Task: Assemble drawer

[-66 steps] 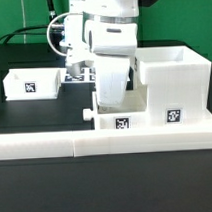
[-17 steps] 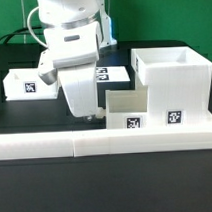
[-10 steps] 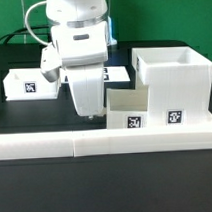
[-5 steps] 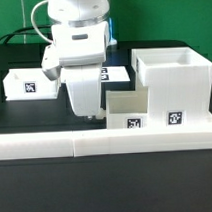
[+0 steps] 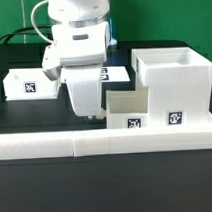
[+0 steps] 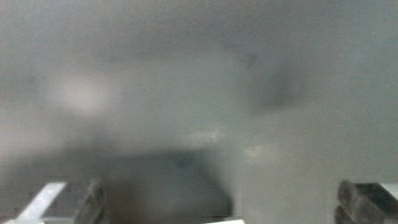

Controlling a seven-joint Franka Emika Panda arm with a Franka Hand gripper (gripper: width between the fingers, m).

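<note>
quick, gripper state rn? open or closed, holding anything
Gripper: open wide in the wrist view, with nothing seen held.

The black table [image 5: 35, 119] carries the tall casing [image 5: 175, 86], a tray [image 5: 124, 108] just beside it, a second tray [image 5: 31, 83] well apart, and the white border rail [image 5: 96, 144].

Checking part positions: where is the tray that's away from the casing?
The tray sits at the exterior view's left on the table, behind the rail; the arm stands between it and the casing.
</note>
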